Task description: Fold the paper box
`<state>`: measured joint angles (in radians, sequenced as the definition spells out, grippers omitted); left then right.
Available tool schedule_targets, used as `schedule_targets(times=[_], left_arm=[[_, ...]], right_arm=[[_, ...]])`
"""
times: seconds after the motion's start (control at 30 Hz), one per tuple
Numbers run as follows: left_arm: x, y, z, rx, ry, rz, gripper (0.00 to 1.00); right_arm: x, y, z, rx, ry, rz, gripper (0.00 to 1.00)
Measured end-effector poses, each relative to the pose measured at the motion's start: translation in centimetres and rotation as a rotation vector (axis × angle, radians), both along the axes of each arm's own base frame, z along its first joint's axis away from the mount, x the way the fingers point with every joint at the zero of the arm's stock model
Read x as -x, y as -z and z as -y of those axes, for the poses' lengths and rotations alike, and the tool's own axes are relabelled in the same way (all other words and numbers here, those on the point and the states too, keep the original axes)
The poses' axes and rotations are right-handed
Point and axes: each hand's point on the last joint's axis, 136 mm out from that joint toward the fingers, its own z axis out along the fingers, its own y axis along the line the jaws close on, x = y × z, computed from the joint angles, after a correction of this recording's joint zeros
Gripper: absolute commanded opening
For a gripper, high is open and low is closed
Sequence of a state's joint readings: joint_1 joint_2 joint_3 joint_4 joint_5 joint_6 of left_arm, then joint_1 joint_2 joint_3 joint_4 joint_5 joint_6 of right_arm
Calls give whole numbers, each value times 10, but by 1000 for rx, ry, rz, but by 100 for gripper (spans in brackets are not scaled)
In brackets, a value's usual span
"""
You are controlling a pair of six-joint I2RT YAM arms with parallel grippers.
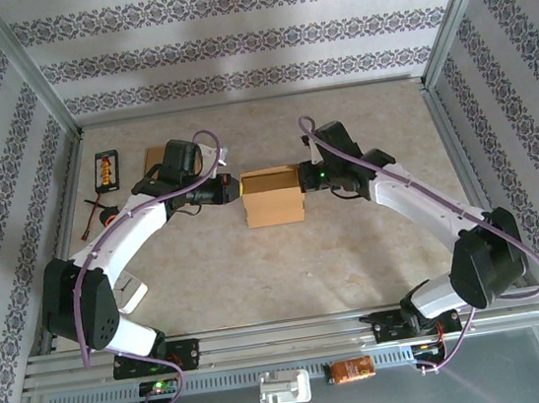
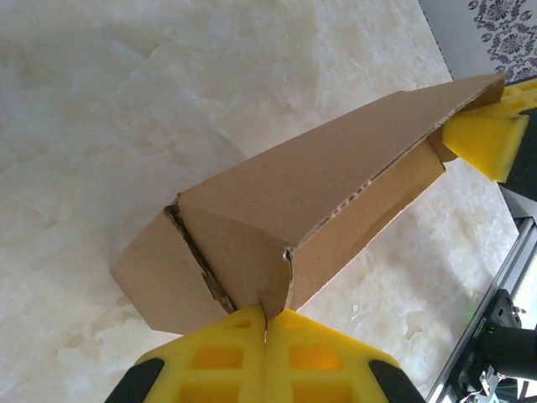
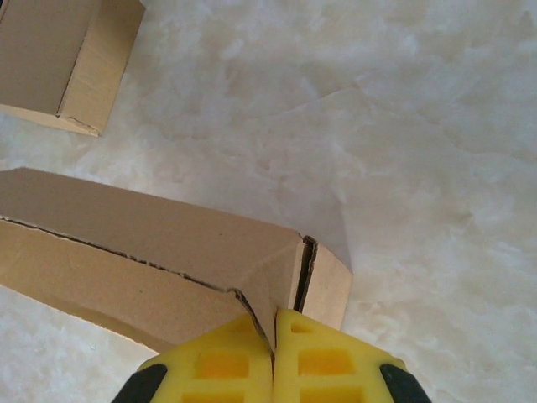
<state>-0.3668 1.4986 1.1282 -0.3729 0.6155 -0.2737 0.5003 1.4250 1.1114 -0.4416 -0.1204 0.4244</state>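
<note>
Pressure I'd keep even: left tool (image 2: pixel 267 314) and right tool (image 3: pixel 273 319), both pinched shut, butt the ends of the brown cardboard box (image 1: pixel 273 197).

the left arm (image 1: pixel 120 236) and the right arm (image 1: pixel 414 200) are each made of smooth white shells joined by bulky black joint housings, with a large black shoulder block and a black base plate. a thin purple cable (image 1: pixel 80 326) runs along the outside of each arm from base to wrist, and a small green light (image 1: pixel 319 172) glows at the right wrist. the left gripper (image 2: pixel 267 315) and the right gripper (image 3: pixel 273 323) have thick bright-yellow fingers (image 2: pixel 222 357) with shallow rectangular recesses moulded in, backed by rounded black corners.
</note>
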Motion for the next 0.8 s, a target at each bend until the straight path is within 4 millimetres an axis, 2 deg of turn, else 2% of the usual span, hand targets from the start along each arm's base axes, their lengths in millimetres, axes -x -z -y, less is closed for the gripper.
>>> schedule_targets(times=[0.17, 0.3, 0.43, 0.57, 0.8], left_arm=[[9, 8, 0, 31, -7, -19, 0], [14, 9, 0, 52, -14, -21, 4], [15, 7, 0, 74, -27, -19, 14], [16, 2, 0, 92, -40, -18, 21], [18, -16, 2, 127, -44, 20, 29]], right_arm=[[8, 2, 0, -21, 16, 66, 7], [9, 2, 0, -33, 23, 66, 12], [13, 6, -2, -54, 23, 40, 18], [17, 3, -6, -90, 19, 21, 35], [27, -6, -5, -119, 16, 8, 50]])
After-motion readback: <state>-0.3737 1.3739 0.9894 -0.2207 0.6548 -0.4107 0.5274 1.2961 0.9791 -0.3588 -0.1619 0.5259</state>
